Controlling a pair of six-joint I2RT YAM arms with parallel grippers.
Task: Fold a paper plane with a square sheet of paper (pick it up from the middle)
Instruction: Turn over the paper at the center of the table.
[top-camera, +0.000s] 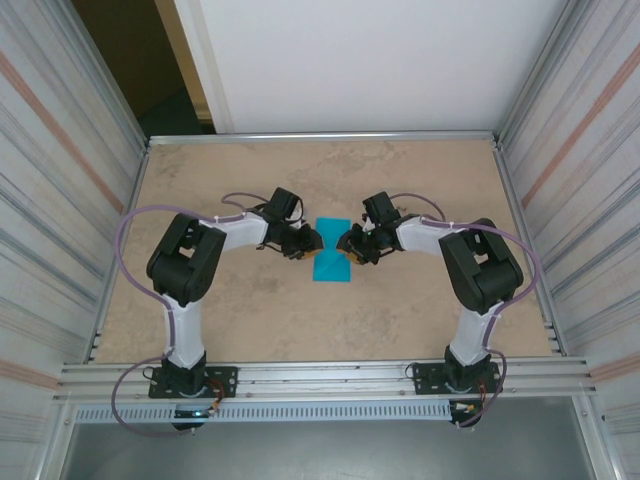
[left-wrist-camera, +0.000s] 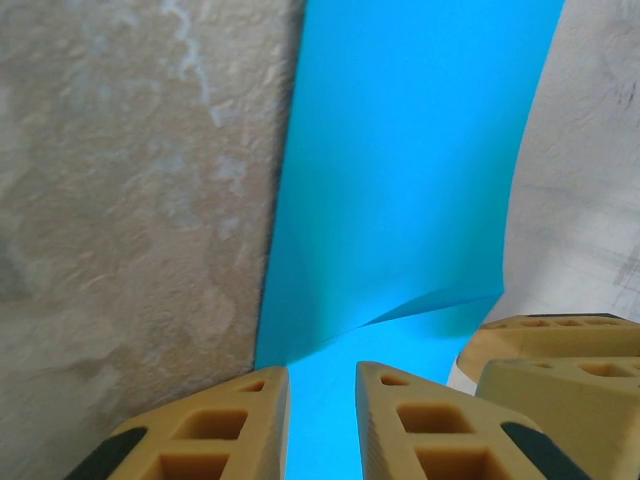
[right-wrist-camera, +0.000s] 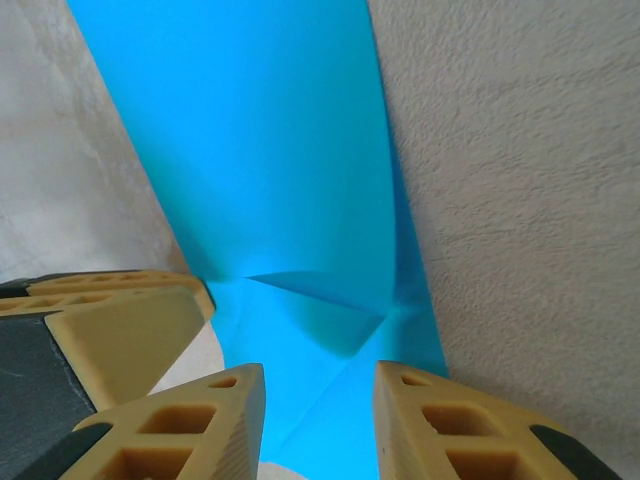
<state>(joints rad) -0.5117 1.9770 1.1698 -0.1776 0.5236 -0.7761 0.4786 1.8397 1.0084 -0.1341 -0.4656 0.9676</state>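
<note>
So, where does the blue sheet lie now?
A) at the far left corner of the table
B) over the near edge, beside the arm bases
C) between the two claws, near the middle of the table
C: in the top view the square sheet of paper lies on the table, with the left claw at its left edge and the right claw at its right edge.

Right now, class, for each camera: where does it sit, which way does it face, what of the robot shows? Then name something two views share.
Top external: above and behind the bases, facing down at the table; both arms meet over the blue paper.
Left wrist: on the left arm, facing down past parted left jaws at the paper.
Right wrist: on the right arm, likewise past parted right jaws.
Shared: the paper.
</note>
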